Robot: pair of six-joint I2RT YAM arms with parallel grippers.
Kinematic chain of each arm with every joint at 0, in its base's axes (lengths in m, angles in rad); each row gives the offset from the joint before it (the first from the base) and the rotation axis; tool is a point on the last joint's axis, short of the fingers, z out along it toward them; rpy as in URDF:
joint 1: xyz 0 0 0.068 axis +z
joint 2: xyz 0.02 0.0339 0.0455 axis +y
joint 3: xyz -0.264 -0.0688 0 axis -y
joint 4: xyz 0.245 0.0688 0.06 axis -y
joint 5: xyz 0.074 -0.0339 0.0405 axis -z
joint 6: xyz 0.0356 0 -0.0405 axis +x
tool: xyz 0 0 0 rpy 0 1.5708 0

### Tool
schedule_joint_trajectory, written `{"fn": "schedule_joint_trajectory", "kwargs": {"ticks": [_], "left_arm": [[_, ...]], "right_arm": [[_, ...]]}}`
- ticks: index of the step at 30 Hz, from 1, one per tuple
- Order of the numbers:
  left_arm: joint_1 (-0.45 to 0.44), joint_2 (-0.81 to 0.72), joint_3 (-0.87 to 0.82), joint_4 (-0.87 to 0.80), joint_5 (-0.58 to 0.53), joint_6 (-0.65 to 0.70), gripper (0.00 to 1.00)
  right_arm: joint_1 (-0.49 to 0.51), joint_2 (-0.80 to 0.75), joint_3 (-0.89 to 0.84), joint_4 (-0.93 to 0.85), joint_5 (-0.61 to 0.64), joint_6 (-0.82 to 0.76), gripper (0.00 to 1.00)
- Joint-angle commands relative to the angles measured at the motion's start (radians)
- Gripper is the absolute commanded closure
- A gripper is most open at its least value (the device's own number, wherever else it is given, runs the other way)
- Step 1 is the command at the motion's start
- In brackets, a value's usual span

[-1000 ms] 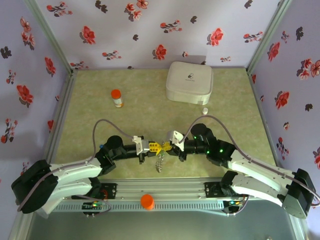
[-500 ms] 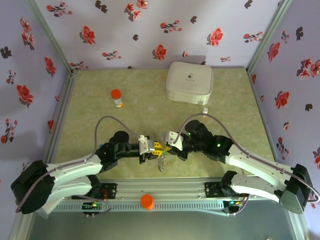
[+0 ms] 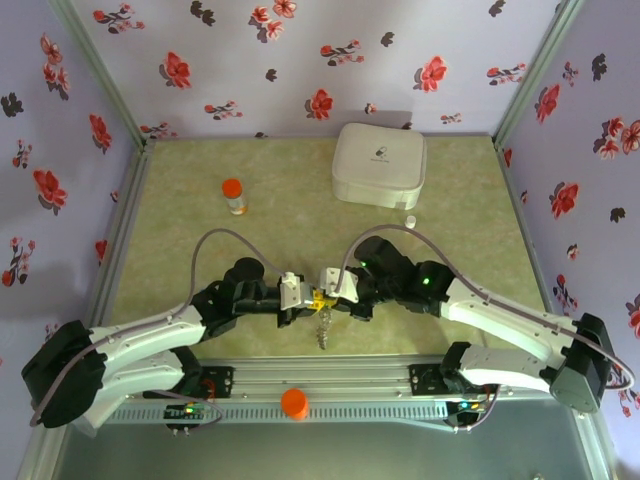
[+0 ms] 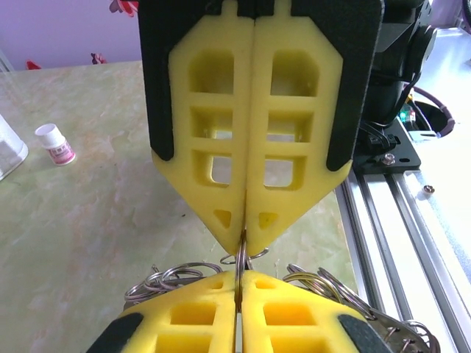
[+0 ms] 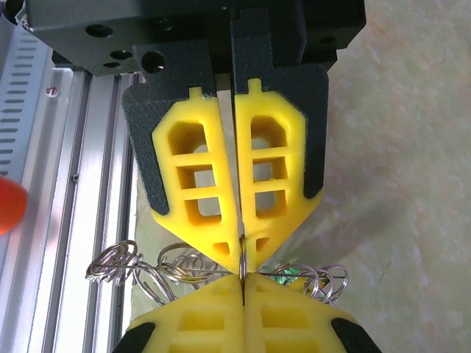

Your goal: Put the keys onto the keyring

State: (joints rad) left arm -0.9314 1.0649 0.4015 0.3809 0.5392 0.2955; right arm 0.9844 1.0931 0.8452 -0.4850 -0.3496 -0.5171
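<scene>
Well in front of the white box (image 3: 379,165), on its near side, the left gripper (image 4: 237,298) and the right gripper (image 5: 241,298) now meet tip to tip. A second ago they stood a little further apart there, with more yellow showing between them. Since then both forearms have crowded inward, and the meeting point has slid slightly further from the box.

The right gripper's yellow pads are pressed flat together, the left's are still slightly apart and closing, and both wrist views show one thin wire loop nipped in the seam where the two pairs of tips touch. The right tool is therefore clamped on the keyring (image 3: 322,330), and the left is still closing on it, not merely beside it.

I read this as a shared hold in the making, perhaps a regrasp or an attempt to work the loop open for threading. Nothing shows a key newly added.

From above, the keyring hangs as a limp silver strand. Its long axis runs straight away from the box, with the free end pointing away from it. In the wrist views its loops fan out sideways on both sides of the pinch. A green fleck (image 5: 288,273) among them may be one of the keys, but I cannot tell.
</scene>
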Motion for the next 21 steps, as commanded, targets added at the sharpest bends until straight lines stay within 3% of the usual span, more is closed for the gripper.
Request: {"fn": "schedule_joint_trajectory", "kwargs": {"ticks": [1,5,8,11,15,21], "left_arm": [[-0.005,-0.010,0.022,0.041,-0.012,0.011,0.90],[-0.004,-0.020,0.012,0.066,-0.012,0.006,1.00],[-0.004,-0.028,-0.010,0.103,-0.023,-0.008,1.00],[-0.004,-0.027,-0.061,0.209,-0.040,-0.044,1.00],[-0.004,-0.011,-0.132,0.374,-0.052,-0.085,1.00],[-0.004,0.027,-0.155,0.479,-0.042,-0.125,1.00]], "right_arm": [[0.020,0.007,0.036,0.009,-0.002,-0.014,1.00],[0.020,-0.015,0.021,0.033,0.001,0.012,0.97],[-0.004,-0.089,-0.038,0.100,0.014,0.062,0.80],[-0.046,-0.168,-0.125,0.192,-0.040,0.128,0.73],[-0.056,-0.218,-0.201,0.251,-0.034,0.176,0.71],[-0.055,-0.206,-0.251,0.342,-0.006,0.215,0.70]]}}
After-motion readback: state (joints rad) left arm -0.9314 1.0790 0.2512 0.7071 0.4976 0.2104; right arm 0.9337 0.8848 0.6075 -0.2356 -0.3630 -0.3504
